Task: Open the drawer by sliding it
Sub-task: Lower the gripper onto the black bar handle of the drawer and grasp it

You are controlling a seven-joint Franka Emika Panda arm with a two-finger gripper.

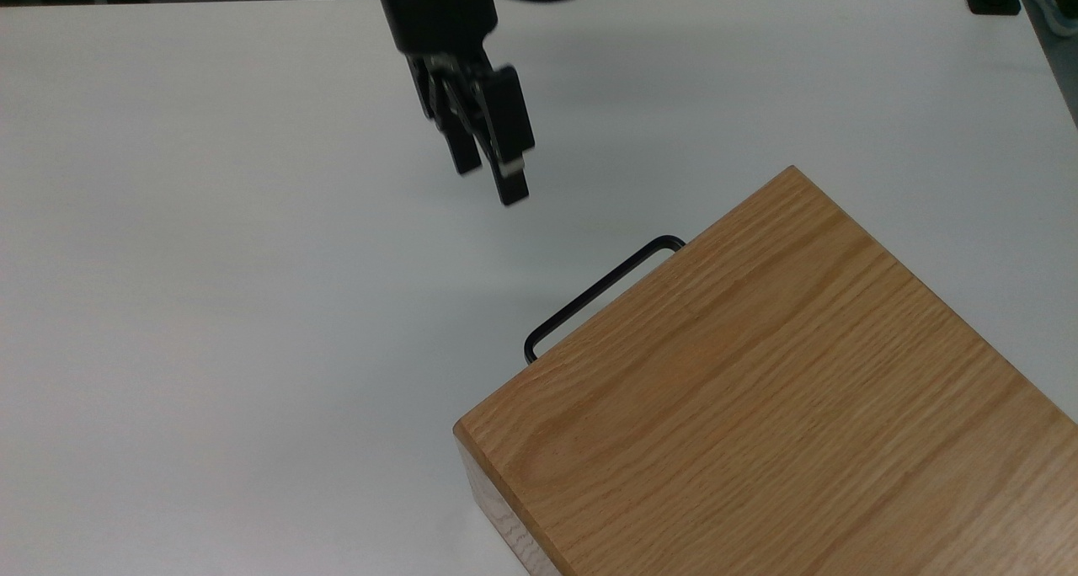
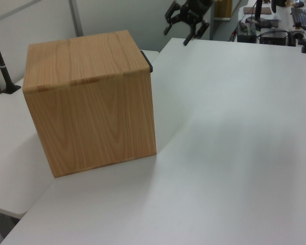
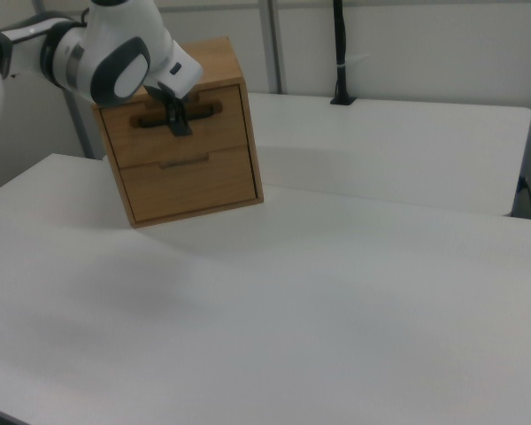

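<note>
Drawer (image 3: 173, 115): shut in oak casing (image 1: 783, 391), black handle (image 1: 600, 294) well apart from fingertips, toward the top view's lower right. Gripper (image 2: 177, 31): above white table (image 1: 210, 306), fingers (image 1: 511, 184) apart, holding nothing.

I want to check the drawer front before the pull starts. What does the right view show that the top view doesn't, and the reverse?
Right view: the casing's face with two closed drawer fronts, the upper drawer carrying the black handle, and the white arm. Top view: the casing's oak top, the handle as a loop jutting past its edge, and a clear gap to the gripper. Both: the gripper, handle, casing and white table.
</note>
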